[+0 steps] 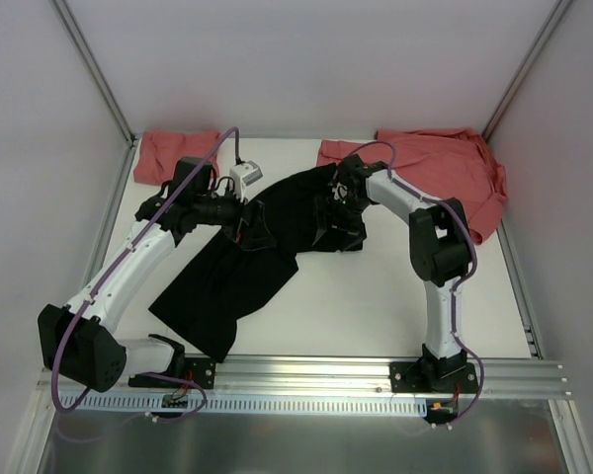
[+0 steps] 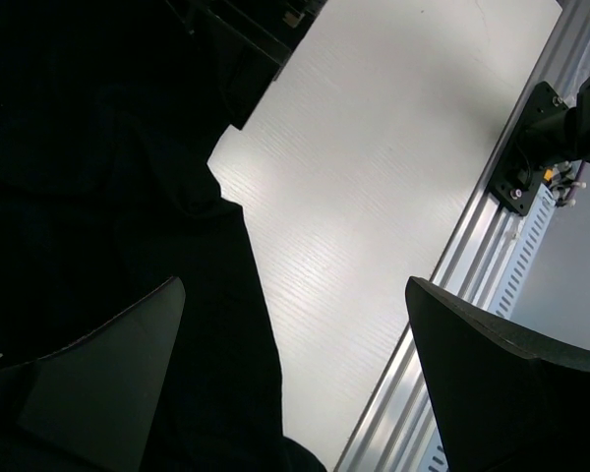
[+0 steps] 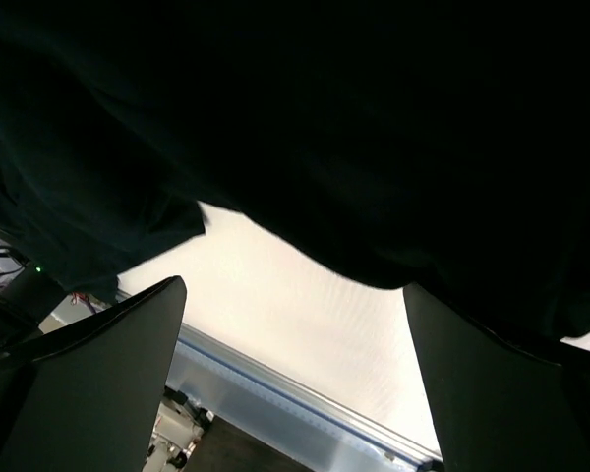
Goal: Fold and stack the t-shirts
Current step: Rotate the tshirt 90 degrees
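The black t-shirt (image 1: 227, 286) is light and floppy, so with left jaws and right jaws both spread wide, I'd pinch the cloth edge just ahead of each.

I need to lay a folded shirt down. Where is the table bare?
Biggest bare patch: front, bordered by the black t-shirt, the right arm and the rail. A smaller one at the back, between the left salmon t-shirt and the right salmon t-shirt. The middle is crowded: left hand, right hand and black cloth.
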Robot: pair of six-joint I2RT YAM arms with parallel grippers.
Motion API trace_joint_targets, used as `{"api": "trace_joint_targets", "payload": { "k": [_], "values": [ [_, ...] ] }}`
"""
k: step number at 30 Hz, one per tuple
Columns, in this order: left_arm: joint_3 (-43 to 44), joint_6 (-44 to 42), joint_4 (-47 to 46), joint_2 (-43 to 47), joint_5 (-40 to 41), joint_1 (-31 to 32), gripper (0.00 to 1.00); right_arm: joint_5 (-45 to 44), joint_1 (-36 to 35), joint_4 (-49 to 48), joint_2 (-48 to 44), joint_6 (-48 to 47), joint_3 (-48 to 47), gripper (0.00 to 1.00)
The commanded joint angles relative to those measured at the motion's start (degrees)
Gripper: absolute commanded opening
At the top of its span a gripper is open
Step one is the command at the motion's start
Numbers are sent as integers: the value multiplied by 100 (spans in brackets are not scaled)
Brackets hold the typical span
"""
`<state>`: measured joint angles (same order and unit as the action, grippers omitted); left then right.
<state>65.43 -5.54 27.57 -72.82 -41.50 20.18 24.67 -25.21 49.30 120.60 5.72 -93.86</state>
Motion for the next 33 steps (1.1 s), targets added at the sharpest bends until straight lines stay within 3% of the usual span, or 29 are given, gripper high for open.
{"api": "trace_joint_targets", "payload": {
  "k": [1, 22, 33],
  "values": [
    [303, -219, 239, 198, -25, 3, 99, -94, 8, -52, 104, -79, -536, 100],
    [787, -395, 837, -22, 282, 3, 99, -1447, 991, 528, 1062, -229, -1300, 99],
    [1016, -272, 1259, -154, 458, 3, 99, -1263, 1334, 1083, 3047, -106, -4542, 100]
  ]
}}
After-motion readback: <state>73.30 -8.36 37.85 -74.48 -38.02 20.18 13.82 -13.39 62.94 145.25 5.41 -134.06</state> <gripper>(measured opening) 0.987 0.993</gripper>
